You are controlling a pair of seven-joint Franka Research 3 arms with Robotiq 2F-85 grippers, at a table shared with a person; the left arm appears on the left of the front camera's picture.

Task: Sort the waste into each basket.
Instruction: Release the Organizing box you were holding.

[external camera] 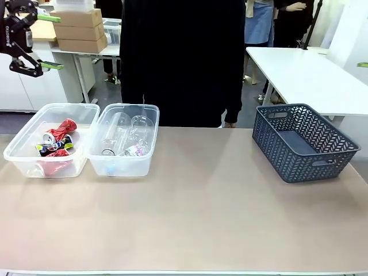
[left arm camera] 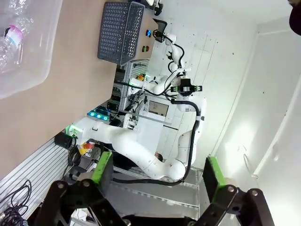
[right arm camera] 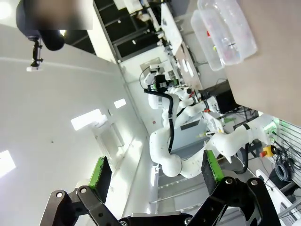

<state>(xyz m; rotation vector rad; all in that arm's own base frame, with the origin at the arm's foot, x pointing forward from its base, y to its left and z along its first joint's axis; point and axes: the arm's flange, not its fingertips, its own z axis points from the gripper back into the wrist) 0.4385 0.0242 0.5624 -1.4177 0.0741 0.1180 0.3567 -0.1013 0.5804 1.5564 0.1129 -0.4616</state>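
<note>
Front view: the left gripper (external camera: 46, 41) hangs high at the frame's corner, fingers spread wide and empty, its arm cut off. Below it, 2 clear tubs (external camera: 52, 141) hold crushed cans (external camera: 57, 144) and clear bottles and cups (external camera: 123, 138). The lattice basket (external camera: 303, 141) is far to its right.

Left wrist view: pads (left arm camera: 102, 167) wide apart, basket (left arm camera: 118, 30) well beyond.

Right wrist view: the right gripper (right arm camera: 153, 172) gapes empty, tubs (right arm camera: 225, 33) distant, their contents blurred.

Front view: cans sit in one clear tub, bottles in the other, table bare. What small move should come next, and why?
Probably none beyond parking: the red and black cans lie in the left clear tub, the clear bottles in the next tub, and the blue-grey basket looks empty. The left gripper is raised and open, holding nothing, so I'd keep it clear.
</note>
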